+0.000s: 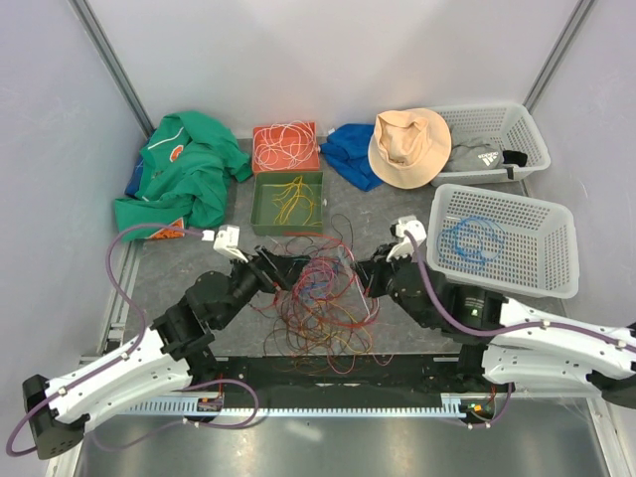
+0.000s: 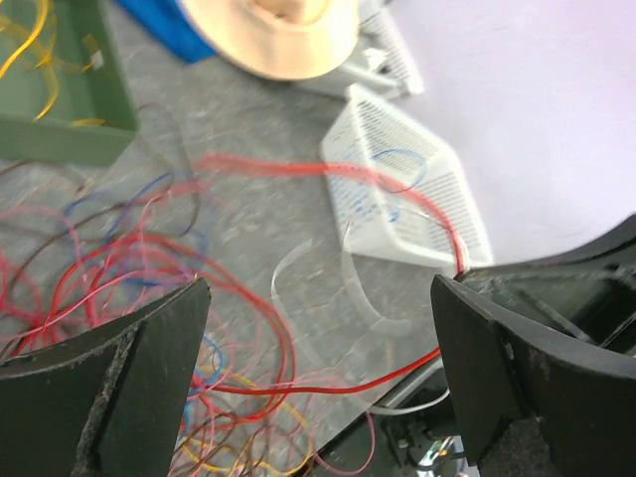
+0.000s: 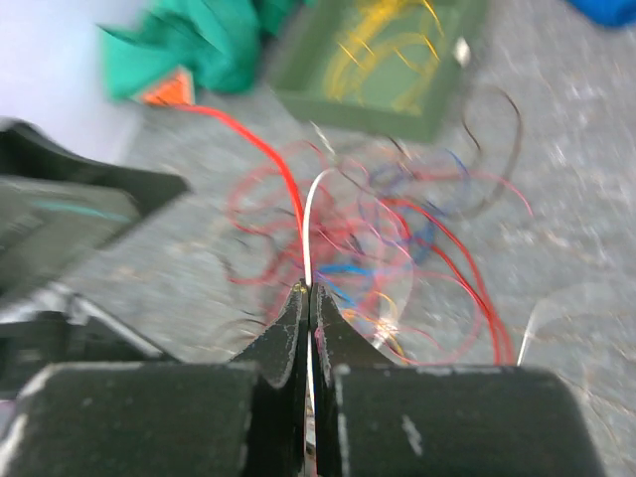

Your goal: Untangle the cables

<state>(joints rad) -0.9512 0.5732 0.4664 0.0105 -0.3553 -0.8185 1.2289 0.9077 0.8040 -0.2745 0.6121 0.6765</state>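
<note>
The cables (image 1: 318,298) are lying heaped in the middle of the desk (image 1: 179,273), between both arms. The right fingers (image 3: 298,323) are pinching closed on a white strand (image 3: 308,214). It is running away from their tips into the heap, a red strand (image 3: 268,159) beside it. The left fingers (image 2: 149,348) are gaping wide, gripping nothing, about equally near.

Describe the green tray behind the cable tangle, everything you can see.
The green tray is a shallow, open, roughly square box, dull green, looking like rigid plastic. It sits flat and upright on the grey table, just behind the cable tangle and directly in front of the orange tray, apparently edge to edge with it. Loose yellow wires lie curled inside. A green garment lies to its left. The left end effector and right end effector are both clear of it.
</note>
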